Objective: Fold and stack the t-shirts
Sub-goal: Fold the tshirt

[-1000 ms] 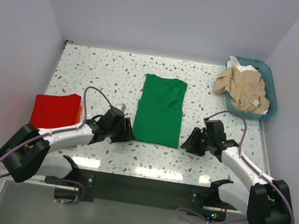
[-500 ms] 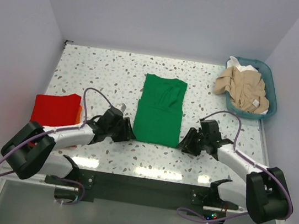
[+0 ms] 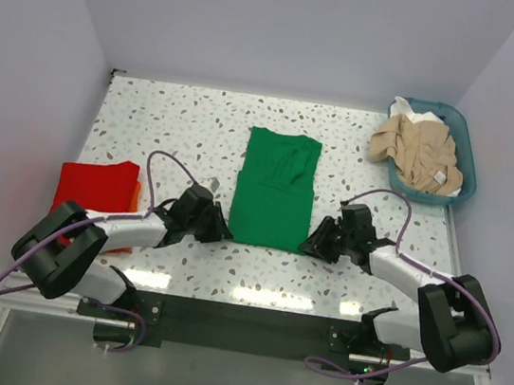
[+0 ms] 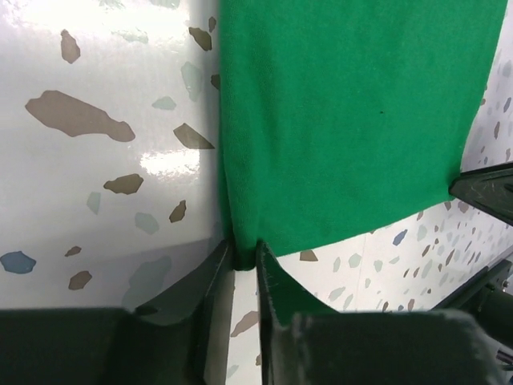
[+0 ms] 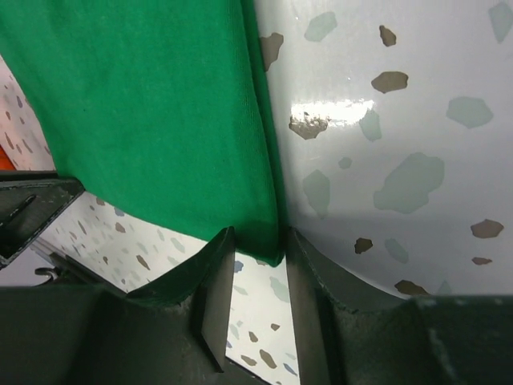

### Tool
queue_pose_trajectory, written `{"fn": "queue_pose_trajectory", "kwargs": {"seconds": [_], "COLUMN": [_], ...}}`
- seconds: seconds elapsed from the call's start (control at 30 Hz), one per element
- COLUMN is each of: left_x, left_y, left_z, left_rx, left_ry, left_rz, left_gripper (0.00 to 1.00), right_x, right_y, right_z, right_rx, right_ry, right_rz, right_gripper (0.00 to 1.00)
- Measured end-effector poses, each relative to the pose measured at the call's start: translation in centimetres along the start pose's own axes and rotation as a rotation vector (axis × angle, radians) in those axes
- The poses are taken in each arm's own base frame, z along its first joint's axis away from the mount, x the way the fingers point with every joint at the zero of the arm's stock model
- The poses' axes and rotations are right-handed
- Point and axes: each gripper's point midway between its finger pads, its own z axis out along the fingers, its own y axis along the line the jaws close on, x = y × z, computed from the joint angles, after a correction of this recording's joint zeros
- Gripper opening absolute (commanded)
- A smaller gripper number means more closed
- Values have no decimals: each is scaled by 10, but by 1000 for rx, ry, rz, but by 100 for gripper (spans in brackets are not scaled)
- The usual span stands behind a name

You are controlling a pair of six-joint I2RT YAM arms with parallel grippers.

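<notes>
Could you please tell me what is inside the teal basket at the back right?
The teal basket holds a crumpled beige t-shirt, with white cloth showing behind it. Anything underneath them is covered.

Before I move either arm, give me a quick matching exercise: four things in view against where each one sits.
Things:
1. green t-shirt
2. red t-shirt
3. beige t-shirt
4. teal basket

Places:
A. heaped inside the basket
B. far right corner of the table
C. folded, at the left edge
D. lying flat in the middle

Pairs: 1-D, 2-C, 3-A, 4-B
</notes>
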Motion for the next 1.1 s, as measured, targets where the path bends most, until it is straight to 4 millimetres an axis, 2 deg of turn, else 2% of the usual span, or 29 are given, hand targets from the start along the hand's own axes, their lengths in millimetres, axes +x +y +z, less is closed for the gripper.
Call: {"fn": "queue_pose_trajectory", "kwargs": {"seconds": [0.07, 0.13, 0.17, 0.3, 0.43, 0.63, 0.83, 0.93, 1.1], "left_x": [1, 2, 2, 4, 12, 36, 53, 54, 43], "left_y": [0, 0, 0, 0, 0, 3, -21, -29, -34], "left_z": [2, 3, 3, 2, -3, -24, -54, -64, -73], "left_rx": [4, 7, 8, 13, 19, 35, 142, 181, 198], "left_ry": [2, 6, 6, 12, 24, 59, 51, 32, -27], "left_rz": [-1, -1, -1, -2, 7, 33, 78, 91, 89], "left_gripper": [11, 7, 0, 0, 0, 0, 0, 0, 0], "right_x": [-1, -1, 0, 3, 7, 17, 39, 45, 48], "right_y": [1, 1, 0, -2, -4, 0, -3, -1, 0], "right_z": [2, 3, 4, 4, -4, -30, -62, -76, -88], "right_rx": [-5, -9, -8, 0, 5, -36, -89, -120, -111], "right_ry": [-2, -3, -2, 1, 5, -16, -26, -45, -43], "right_rz": [5, 7, 9, 11, -2, -40, -89, -112, -130], "right_gripper": [31, 23, 17, 1, 0, 0, 0, 0, 0]}}
